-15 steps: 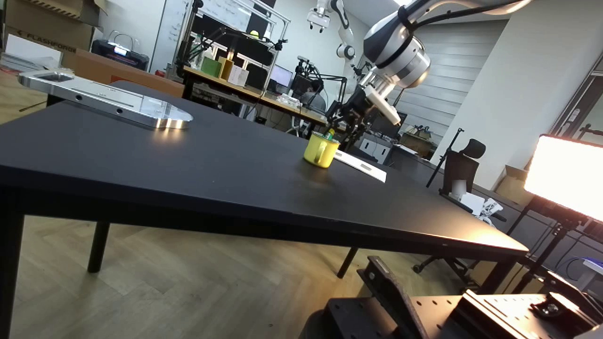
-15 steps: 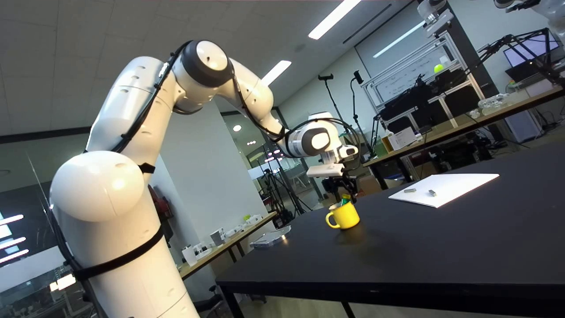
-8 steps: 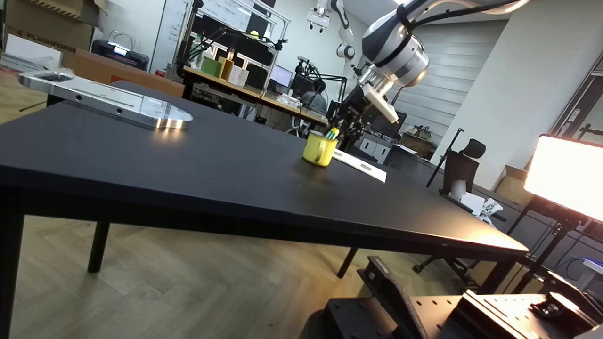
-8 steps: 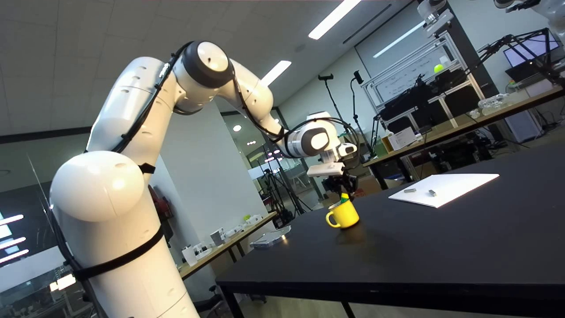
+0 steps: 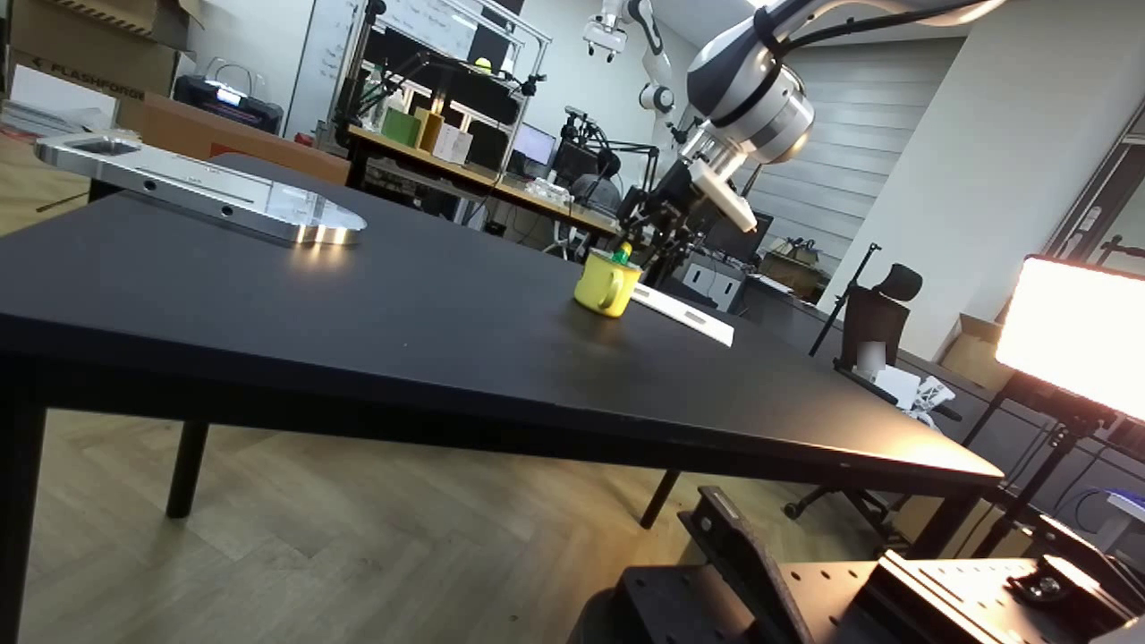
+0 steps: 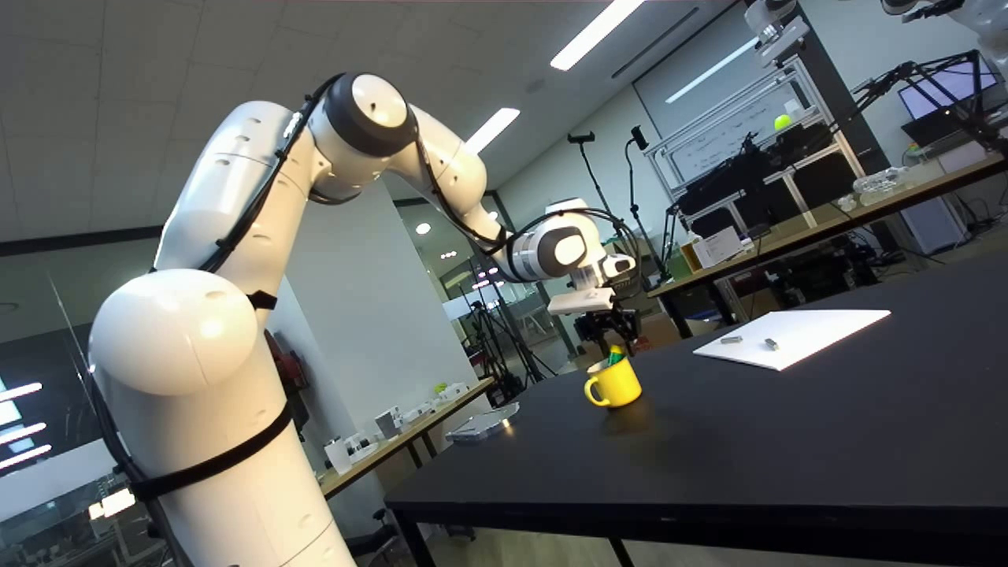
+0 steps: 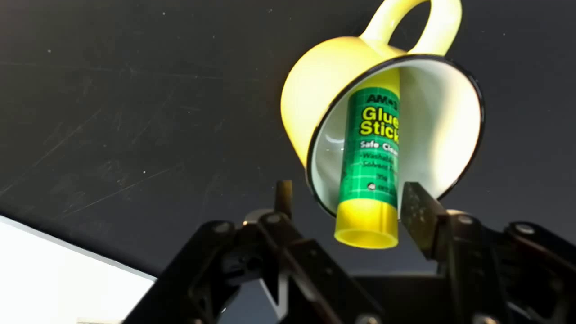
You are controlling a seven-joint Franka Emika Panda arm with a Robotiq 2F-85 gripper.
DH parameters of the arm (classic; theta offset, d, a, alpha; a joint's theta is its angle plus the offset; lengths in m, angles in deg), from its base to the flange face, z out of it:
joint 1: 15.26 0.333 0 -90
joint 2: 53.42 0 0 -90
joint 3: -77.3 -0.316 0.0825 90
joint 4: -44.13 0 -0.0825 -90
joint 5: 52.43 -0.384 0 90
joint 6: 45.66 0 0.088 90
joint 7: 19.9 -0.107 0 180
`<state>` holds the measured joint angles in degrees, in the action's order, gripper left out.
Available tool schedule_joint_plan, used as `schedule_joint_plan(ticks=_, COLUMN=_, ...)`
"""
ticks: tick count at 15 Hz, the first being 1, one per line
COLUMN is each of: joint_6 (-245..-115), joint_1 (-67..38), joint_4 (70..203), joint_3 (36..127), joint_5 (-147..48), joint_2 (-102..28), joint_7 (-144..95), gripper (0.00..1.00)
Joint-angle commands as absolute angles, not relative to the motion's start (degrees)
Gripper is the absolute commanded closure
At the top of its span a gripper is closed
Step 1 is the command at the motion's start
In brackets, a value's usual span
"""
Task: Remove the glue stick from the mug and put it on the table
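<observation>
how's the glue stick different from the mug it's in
The glue stick is slim and mostly green; the mug is wider, with a yellow outside. The mug has a handle; the glue stick has none. The glue stick carries lettering; the visible mug surfaces show none. Both show yellow.

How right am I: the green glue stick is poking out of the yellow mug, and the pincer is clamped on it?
Not quite: the pincer isn't clamped. The wrist view shows it open, with a visible gap beside the green glue stick, which does poke out of the yellow mug.
</observation>
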<state>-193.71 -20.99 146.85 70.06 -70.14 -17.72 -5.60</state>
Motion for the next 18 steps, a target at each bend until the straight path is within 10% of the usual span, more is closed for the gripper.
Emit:
schedule_joint_plan(ticks=1, joint_6=-190.93, joint_1=-21.67, joint_4=145.55, joint_3=69.65, joint_5=-69.08, joint_2=-18.29, joint_7=-6.59, gripper=0.05)
schedule_joint_plan(ticks=11, joint_6=-192.48, joint_1=-21.53, joint_4=145.26, joint_3=68.54, joint_5=-69.59, joint_2=-18.79, joint_7=-5.3, gripper=0.0)
schedule_joint_plan(ticks=12, joint_6=-193.0, joint_1=-21.5, joint_4=145.46, joint_3=68.43, joint_5=-69.44, joint_2=-18.93, joint_7=-4.97, gripper=0.25)
schedule_joint_plan(ticks=18, joint_6=-192.93, joint_1=-22.22, joint_4=145.47, joint_3=67.87, joint_5=-69.94, joint_2=-18.86, joint_7=-4.75, gripper=0.62)
